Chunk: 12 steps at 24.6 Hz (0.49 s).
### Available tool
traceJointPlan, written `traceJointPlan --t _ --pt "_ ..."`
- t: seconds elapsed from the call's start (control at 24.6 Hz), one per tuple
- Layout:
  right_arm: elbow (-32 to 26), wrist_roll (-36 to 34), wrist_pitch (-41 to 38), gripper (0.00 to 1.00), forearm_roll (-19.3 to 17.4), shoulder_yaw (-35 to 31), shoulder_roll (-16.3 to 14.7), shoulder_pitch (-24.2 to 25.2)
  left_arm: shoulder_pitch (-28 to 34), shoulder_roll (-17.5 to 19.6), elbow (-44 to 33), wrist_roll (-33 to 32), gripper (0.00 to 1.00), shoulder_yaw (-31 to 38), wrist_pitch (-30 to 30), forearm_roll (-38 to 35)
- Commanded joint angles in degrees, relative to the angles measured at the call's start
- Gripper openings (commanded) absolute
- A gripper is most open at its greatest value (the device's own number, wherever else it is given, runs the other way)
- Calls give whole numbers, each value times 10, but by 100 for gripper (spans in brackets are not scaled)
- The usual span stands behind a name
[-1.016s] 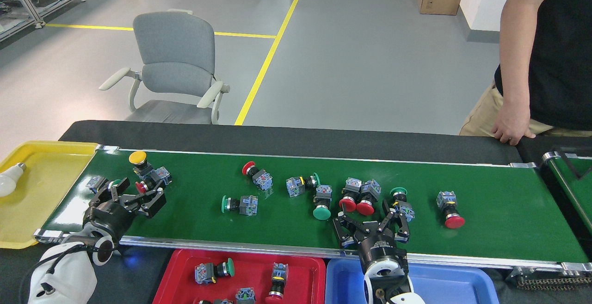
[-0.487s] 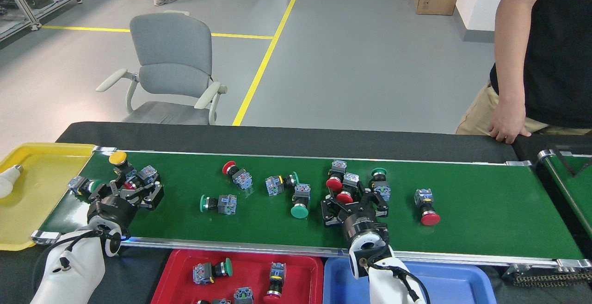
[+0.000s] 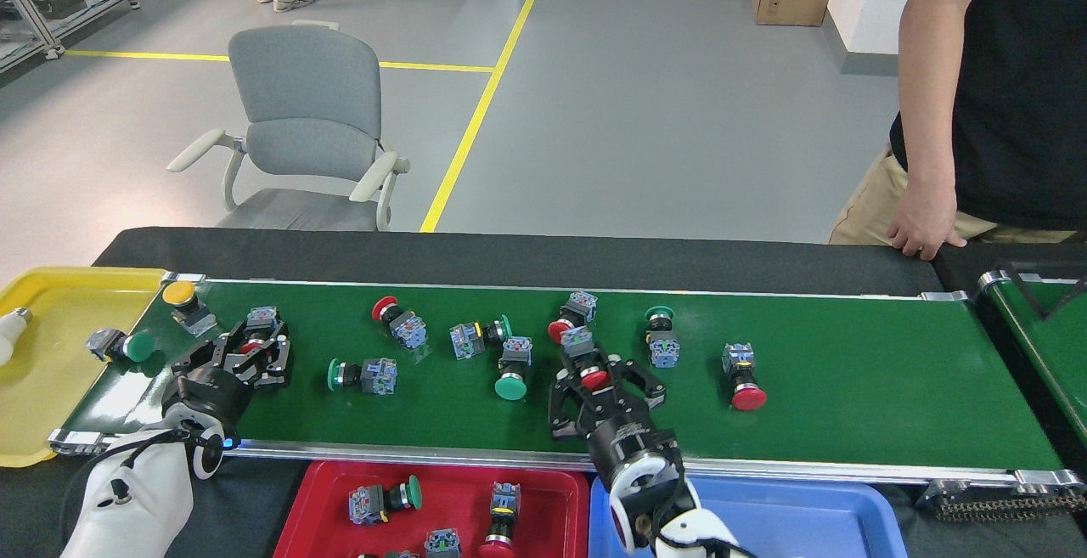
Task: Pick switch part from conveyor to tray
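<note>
Over the middle of the conveyor (image 3: 849,388), the right gripper (image 3: 601,381) is closing, its fingers either side of a red-capped switch part (image 3: 588,363). That looks like the closing stage of a pick: the next move calls for lifting clear of the neighbouring red-capped part (image 3: 571,317), then carrying it back to the red tray (image 3: 340,481) at the near edge, which already holds a few parts. At the belt's left end the left gripper (image 3: 255,352) seems to clasp a red-capped part with a blue block (image 3: 259,329), though whether it is truly clamped I cannot tell. Compared with half a second ago, every part has drifted leftward with the belt; the green-capped part (image 3: 121,344) now overhangs the yellow tray (image 3: 51,371), and the right gripper has followed its target left.
</note>
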Motion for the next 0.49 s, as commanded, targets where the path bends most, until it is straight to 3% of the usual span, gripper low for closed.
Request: traceJointPlan --t 0.0,0.04,0.08,0.2,0.24,0.32,0.45 --pt "-37 0 -31 17 2 46 -1 7 -9 1 -6 3 70 1 7 -1" --pt "-39 -1 -32 66 4 70 -1 11 -9 1 -6 3 69 1 7 -1" --pt "-39 -2 -32 100 9 84 -1 14 -9 1 -6 3 65 1 6 -1" --pt "-39 -3 -34 100 13 96 0 14 -9 0 -6 4 29 2 -3 1" --pt "-41 -3 -34 100 13 95 0 14 -8 0 -7 4 21 2 -5 1" --pt "-48 -2 -33 100 13 93 0 17 -5 -1 -8 5 14 2 -7 2" --pt "-81 -3 -32 100 12 68 -19 36 4 -7 -21 10 11 2 -7 3"
